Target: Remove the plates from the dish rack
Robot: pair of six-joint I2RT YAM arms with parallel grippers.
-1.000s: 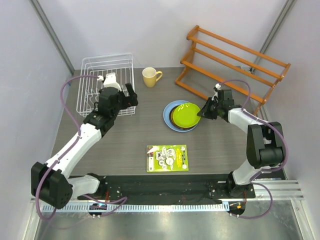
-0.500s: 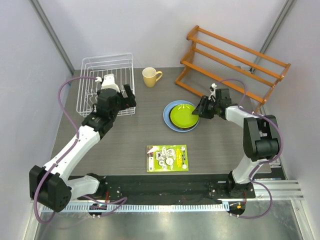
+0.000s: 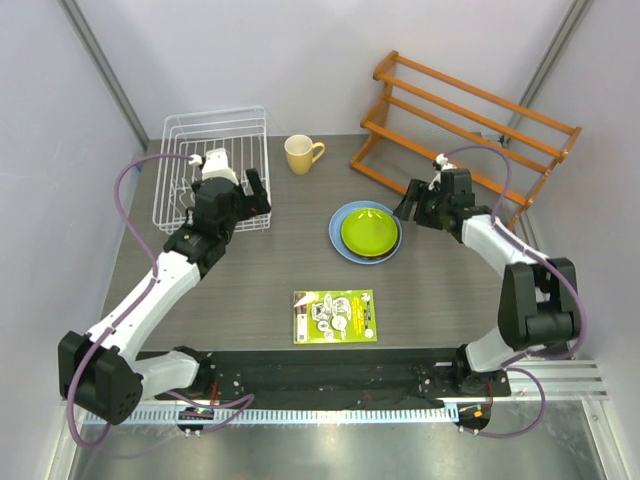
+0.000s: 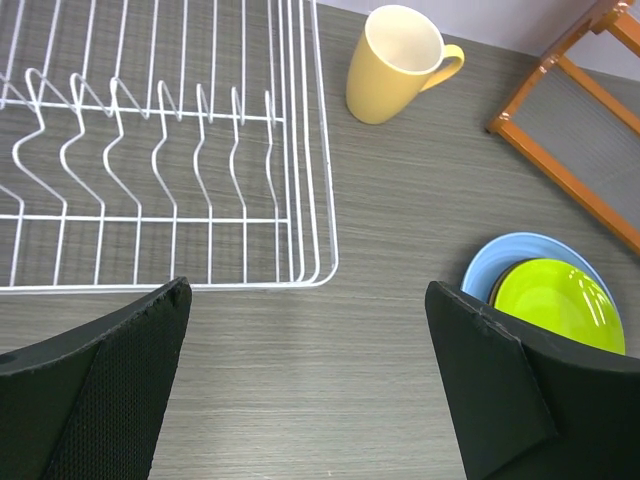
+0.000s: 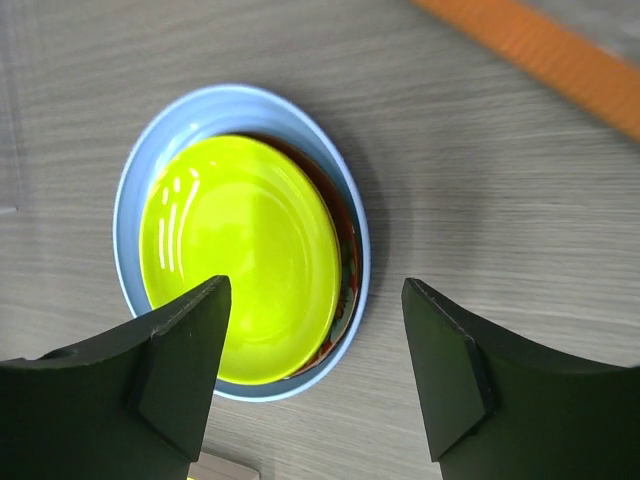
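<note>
So, both are empty. The left end effector [image 4: 305, 300] gapes wide over the table [image 3: 250, 290] by the near right corner of the dish rack [image 3: 215, 130]. The right end effector [image 5: 312, 290] hangs open above the plates [image 3: 366, 233]: lime green plate [image 5: 240, 255] on top, light blue plate [image 5: 190, 115] underneath, stacked mid-table, well right of the dish rack.

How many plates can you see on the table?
3, in one stack: light blue plate at the bottom, dark red plate above it, lime green plate on top. Another may hide between.
</note>
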